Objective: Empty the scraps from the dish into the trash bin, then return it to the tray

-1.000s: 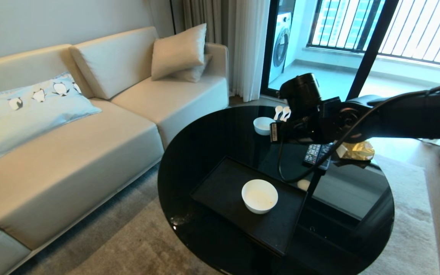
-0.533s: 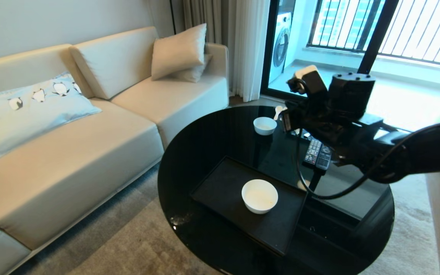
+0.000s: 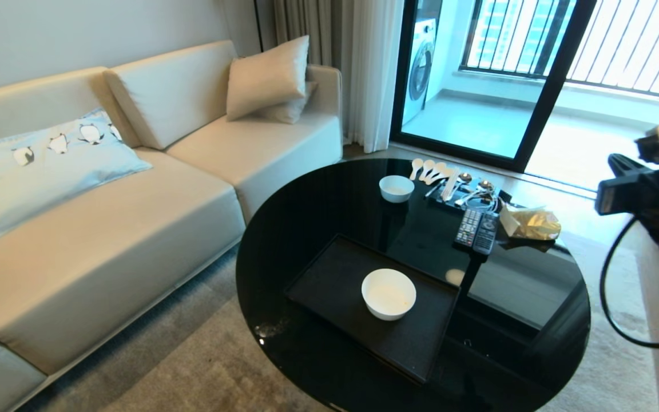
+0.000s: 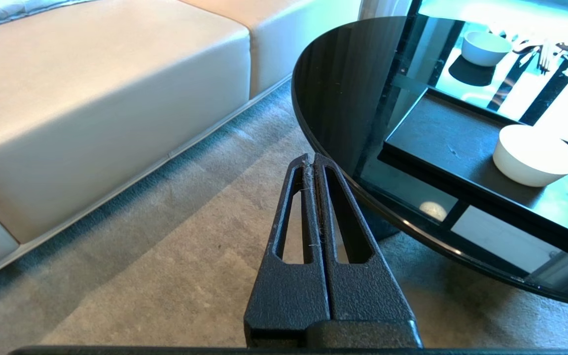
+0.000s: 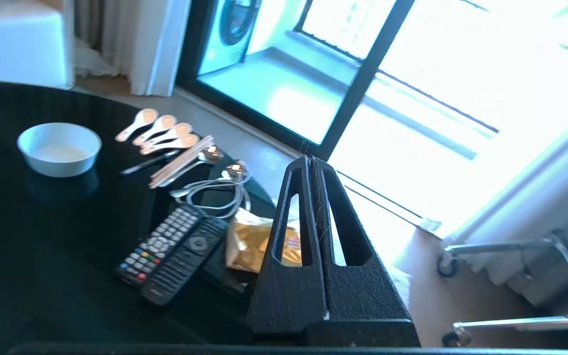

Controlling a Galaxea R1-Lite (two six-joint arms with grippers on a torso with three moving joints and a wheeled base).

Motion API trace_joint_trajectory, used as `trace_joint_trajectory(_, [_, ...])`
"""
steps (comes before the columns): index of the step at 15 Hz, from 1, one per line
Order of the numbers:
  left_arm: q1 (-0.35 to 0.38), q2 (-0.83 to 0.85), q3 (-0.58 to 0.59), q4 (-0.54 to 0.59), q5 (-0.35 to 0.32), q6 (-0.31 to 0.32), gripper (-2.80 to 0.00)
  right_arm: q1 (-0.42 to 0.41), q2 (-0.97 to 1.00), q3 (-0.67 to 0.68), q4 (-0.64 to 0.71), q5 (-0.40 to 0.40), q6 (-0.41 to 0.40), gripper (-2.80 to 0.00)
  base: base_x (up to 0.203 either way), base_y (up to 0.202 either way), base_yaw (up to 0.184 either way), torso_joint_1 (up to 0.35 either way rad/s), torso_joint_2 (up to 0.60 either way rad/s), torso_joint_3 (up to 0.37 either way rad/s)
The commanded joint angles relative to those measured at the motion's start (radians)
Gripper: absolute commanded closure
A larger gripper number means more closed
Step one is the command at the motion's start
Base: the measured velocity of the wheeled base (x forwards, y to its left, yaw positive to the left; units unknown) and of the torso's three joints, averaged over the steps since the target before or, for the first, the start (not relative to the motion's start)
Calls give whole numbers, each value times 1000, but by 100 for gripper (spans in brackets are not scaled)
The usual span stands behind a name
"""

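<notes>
The dish (image 3: 388, 293), a plain white deep bowl, stands upright on the black tray (image 3: 329, 280) at the near side of the round table. No scraps show in it, only a faint stain. The trash bin is out of view. My right arm (image 3: 650, 189) hangs off the table's right edge, well clear of the dish. Its gripper (image 5: 311, 160) is shut on nothing, with the fingers pressed together above the table's far right rim. My left gripper (image 4: 311, 159) is shut and empty, parked over the carpet beside the table, with the dish (image 4: 535, 155) and tray (image 4: 437, 133) off to its side.
On the glossy black table (image 3: 306, 217) lie a smaller white bowl (image 3: 396, 188), several spoons (image 3: 429, 170), two remotes (image 3: 476, 230), a coiled cable (image 5: 215, 192) and a gold packet (image 3: 532, 225). A cream sofa (image 3: 106, 229) stands to the left. A wheeled frame (image 5: 511, 256) is on the floor at right.
My right arm has swung from above the table's far side back out to the right, past the table's edge. The dish and tray have not moved.
</notes>
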Motion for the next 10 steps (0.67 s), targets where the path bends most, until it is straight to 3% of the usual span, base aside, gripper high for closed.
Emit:
trace_joint_trajectory(1, [0, 0, 0, -1, 0, -1, 0, -78, -194, 178, -67, 7, 15, 0, 0, 0, 0, 0, 0, 0])
trace_joint_trajectory(6, [0, 0, 0, -1, 0, -1, 0, -98, -435, 456, -89, 63, 38, 0, 0, 0, 0, 0, 0, 0])
trace_joint_trajectory(10, [0, 0, 0, -1, 0, -1, 0, -99, -605, 532, -12, 71, 41, 0, 0, 0, 0, 0, 0, 0])
